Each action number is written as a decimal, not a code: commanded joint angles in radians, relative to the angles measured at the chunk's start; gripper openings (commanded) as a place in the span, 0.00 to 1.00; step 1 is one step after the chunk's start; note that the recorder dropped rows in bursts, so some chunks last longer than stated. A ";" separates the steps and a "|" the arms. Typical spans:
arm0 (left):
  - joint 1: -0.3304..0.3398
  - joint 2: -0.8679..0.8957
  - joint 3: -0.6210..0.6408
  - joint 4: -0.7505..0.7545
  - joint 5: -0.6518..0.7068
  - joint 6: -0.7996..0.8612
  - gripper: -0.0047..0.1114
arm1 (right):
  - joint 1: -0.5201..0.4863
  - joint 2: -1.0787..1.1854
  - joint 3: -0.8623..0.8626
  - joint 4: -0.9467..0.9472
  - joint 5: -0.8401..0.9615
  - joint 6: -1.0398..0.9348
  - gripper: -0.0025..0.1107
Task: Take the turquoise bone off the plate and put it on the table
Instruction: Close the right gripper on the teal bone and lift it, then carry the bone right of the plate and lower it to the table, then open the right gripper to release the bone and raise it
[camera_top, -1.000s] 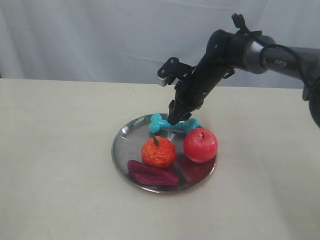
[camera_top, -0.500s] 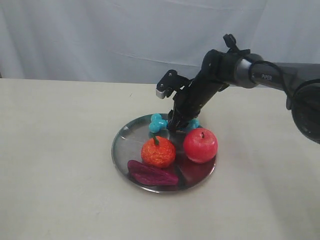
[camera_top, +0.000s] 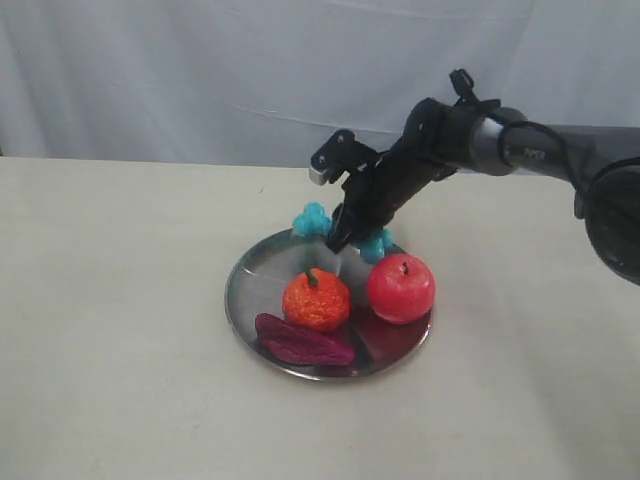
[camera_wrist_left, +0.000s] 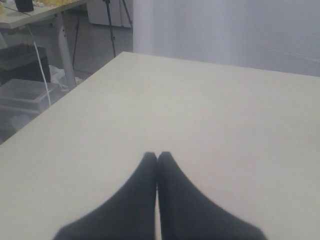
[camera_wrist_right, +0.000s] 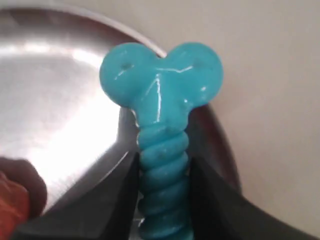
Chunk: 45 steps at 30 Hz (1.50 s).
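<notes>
My right gripper (camera_top: 340, 237) is shut on the ribbed shaft of the turquoise bone (camera_wrist_right: 162, 115), which hangs a little above the back rim of the silver plate (camera_top: 252, 272). In the exterior view the bone's knobbed ends (camera_top: 311, 219) stick out on either side of the black fingers. The right wrist view shows both fingers (camera_wrist_right: 122, 197) pressed against the shaft, with the plate (camera_wrist_right: 55, 95) underneath and beige table (camera_wrist_right: 270, 100) beyond its rim. My left gripper (camera_wrist_left: 157, 156) is shut, empty, over bare table (camera_wrist_left: 200, 100); it does not show in the exterior view.
On the plate lie an orange (camera_top: 316, 300), a red apple (camera_top: 400, 288) and a purple sweet potato (camera_top: 303, 345). A white curtain (camera_top: 200, 70) hangs behind the table. The left wrist view shows the table's far edge with shelving and bins (camera_wrist_left: 25, 90) beyond.
My right gripper closed on the bone and has lifted it up and back, off the plate's surface towards the rear rim. The fruit has not moved.
</notes>
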 joint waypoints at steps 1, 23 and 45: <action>0.003 -0.001 0.003 -0.001 -0.005 -0.004 0.04 | -0.002 -0.152 -0.008 0.075 -0.050 0.052 0.02; 0.003 -0.001 0.003 -0.001 -0.005 -0.004 0.04 | -0.303 -0.503 0.194 -0.417 0.335 0.972 0.02; 0.003 -0.001 0.003 -0.001 -0.005 -0.004 0.04 | -0.160 -0.285 0.573 -0.379 0.008 1.101 0.02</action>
